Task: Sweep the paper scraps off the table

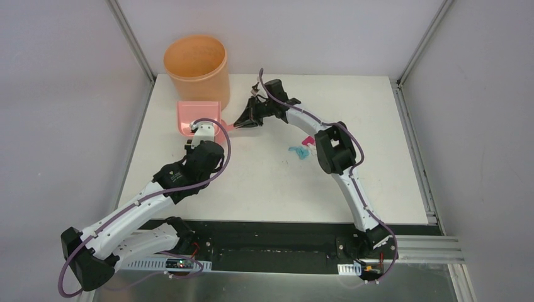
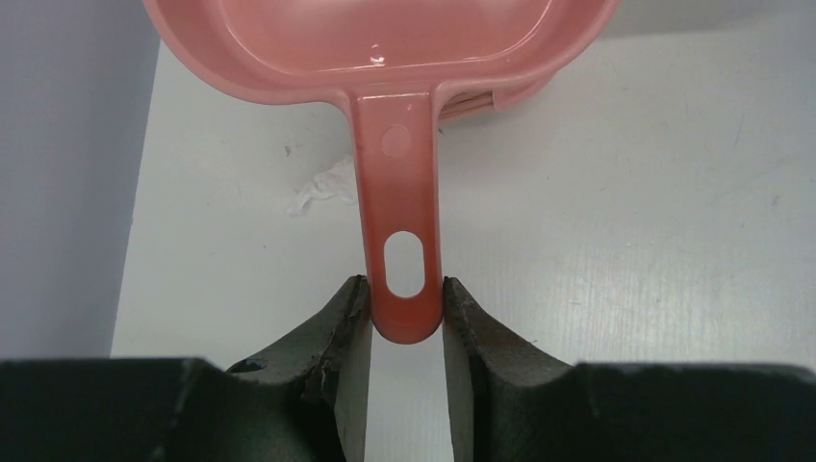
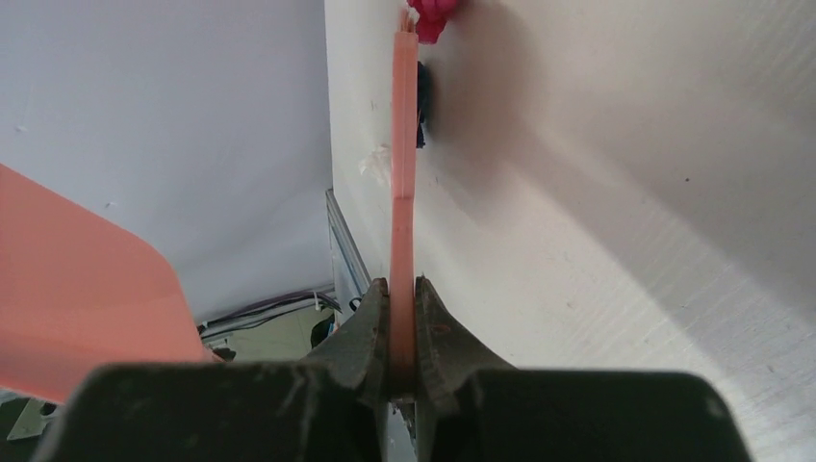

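Note:
The salmon-pink dustpan is held above the white table in front of the bucket. My left gripper is shut on the end of its handle, one finger on each side. My right gripper is shut on the salmon-pink hand brush, seen edge-on, just right of the dustpan. A magenta wad and a black wad lie by the brush's far end. A light blue scrap and a magenta scrap lie beside the right forearm.
The orange bucket stands at the table's back left corner, right behind the dustpan. A small white scrap lies left of the dustpan handle. Metal frame posts rise at the back corners. The black front edge runs between the arm bases.

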You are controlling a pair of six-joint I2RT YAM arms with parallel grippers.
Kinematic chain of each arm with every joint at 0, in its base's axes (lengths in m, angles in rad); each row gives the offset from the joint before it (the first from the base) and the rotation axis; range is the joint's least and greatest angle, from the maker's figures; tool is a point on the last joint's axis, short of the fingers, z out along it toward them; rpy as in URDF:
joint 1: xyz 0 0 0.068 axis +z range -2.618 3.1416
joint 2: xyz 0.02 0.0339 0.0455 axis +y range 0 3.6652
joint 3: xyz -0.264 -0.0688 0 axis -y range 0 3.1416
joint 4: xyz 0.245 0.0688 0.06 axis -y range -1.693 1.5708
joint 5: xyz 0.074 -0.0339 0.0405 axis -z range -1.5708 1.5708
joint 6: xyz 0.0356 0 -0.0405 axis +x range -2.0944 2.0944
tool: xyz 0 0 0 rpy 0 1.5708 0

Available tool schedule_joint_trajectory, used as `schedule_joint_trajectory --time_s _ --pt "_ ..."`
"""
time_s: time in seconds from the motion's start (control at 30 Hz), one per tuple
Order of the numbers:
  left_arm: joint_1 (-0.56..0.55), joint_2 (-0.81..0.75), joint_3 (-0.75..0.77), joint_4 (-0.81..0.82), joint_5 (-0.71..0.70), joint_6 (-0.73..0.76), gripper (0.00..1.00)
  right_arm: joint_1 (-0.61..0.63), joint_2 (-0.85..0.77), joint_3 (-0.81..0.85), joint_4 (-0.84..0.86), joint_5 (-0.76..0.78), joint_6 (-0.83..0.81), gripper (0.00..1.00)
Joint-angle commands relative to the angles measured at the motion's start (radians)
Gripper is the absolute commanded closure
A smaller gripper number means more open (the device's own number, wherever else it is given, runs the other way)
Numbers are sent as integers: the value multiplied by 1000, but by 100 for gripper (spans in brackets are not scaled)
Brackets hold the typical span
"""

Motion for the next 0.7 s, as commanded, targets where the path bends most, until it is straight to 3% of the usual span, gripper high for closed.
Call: schedule_joint_trajectory --time_s 0.0,0.17,0.37,0.67 --pt "11 -2 10 52 15 27 100 10 -15 20 -5 73 39 100" --pt "10 10 10 60 32 34 100 -6 -103 -84 -147 204 23 100" --pt "10 22 16 73 64 44 100 -59 -313 -391 -171 246 13 100" --pt "12 15 21 90 101 56 100 -149 -872 -773 -345 348 -342 100"
